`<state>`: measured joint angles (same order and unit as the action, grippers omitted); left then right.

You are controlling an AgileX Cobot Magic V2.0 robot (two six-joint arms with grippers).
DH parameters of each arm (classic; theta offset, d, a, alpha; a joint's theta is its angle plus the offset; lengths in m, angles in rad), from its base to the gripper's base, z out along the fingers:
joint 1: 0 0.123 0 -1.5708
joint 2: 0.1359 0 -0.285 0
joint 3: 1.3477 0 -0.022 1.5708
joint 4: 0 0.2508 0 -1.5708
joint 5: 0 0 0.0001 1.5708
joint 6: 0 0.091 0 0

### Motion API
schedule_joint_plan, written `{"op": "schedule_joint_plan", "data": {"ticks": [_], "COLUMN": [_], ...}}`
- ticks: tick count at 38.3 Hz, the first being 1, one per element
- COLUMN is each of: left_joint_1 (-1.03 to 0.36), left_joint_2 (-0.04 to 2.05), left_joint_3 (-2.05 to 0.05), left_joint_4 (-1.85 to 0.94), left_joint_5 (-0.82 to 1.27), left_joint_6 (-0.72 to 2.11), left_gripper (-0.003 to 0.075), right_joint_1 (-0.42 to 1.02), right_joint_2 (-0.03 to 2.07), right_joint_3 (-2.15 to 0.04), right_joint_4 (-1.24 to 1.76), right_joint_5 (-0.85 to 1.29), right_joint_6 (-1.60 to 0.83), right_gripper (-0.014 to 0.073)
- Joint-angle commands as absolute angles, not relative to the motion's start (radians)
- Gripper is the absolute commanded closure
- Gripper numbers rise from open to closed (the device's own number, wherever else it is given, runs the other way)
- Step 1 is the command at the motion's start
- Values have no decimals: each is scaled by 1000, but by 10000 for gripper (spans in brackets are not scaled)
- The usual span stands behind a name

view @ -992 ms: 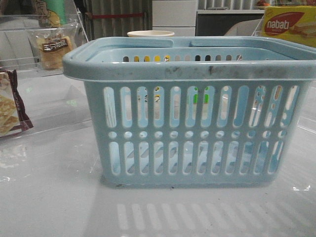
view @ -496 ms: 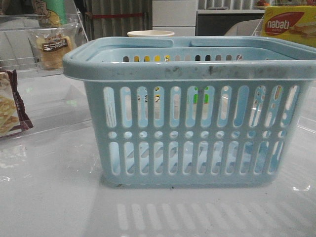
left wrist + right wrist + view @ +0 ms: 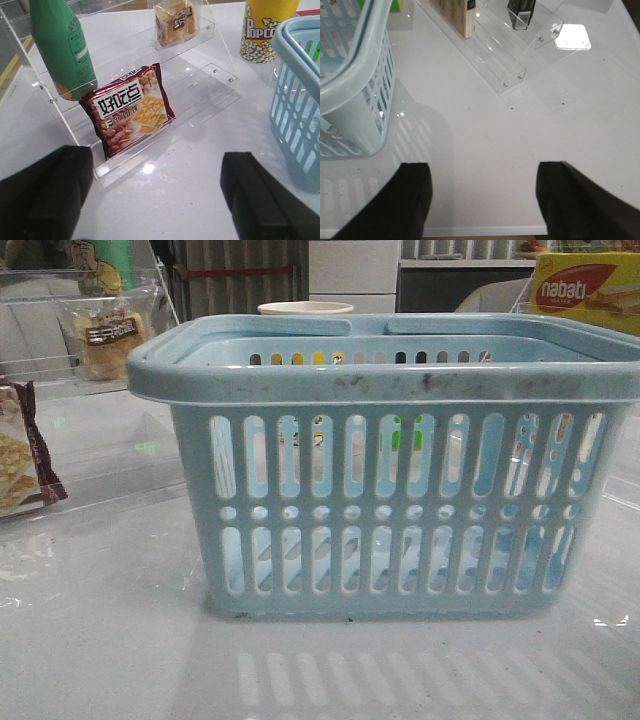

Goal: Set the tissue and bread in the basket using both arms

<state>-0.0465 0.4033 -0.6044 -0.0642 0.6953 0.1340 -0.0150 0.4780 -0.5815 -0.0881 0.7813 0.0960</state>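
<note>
The light-blue slotted basket (image 3: 390,510) stands in the middle of the table, with nothing visible inside it through the slots. The bread (image 3: 105,338), tan in a clear bag with a dark label, leans on the upper step of a clear shelf at the far left. In the left wrist view the bread (image 3: 175,20) is far beyond my left gripper (image 3: 157,195), which is open over bare table, the basket (image 3: 300,100) to one side. My right gripper (image 3: 485,200) is open near the table's front edge beside the basket (image 3: 355,85). The black tissue (image 3: 521,11) sits on a clear stand, cut off by the frame.
A maroon-edged cracker bag (image 3: 127,110) and a green bottle (image 3: 62,47) rest on the clear stepped shelf (image 3: 200,85). A popcorn cup (image 3: 262,27) stands behind the basket. A yellow nabati box (image 3: 585,290) sits at the back right. The clear stand (image 3: 505,65) holds a tan box (image 3: 457,15).
</note>
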Motion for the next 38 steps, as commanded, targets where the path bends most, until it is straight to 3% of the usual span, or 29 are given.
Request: {"op": "schedule_joint_plan", "data": {"ticks": [1, 8, 22, 29, 38], "left_joint_1": [-48, -48, -48, -48, -48], "left_joint_2": [419, 419, 419, 419, 419], "left_joint_3": [-631, -631, -631, -631, -631], "left_joint_4": [-77, -77, -77, -77, -77], "left_joint_5": [613, 613, 613, 613, 613], "left_joint_6": [130, 130, 130, 130, 130], "left_gripper": [176, 221, 318, 357, 412], "right_joint_1": [-24, -56, -210, -217, -217], "right_joint_2": [575, 792, 1207, 1420, 1629], "right_joint_3": [-648, -795, -1113, -1298, -1496], "right_joint_4": [-131, -224, -138, -34, -8], "right_joint_5": [699, 689, 679, 754, 771], "right_joint_6": [94, 145, 138, -8, -28], "right_gripper": [41, 41, 43, 43, 43]}}
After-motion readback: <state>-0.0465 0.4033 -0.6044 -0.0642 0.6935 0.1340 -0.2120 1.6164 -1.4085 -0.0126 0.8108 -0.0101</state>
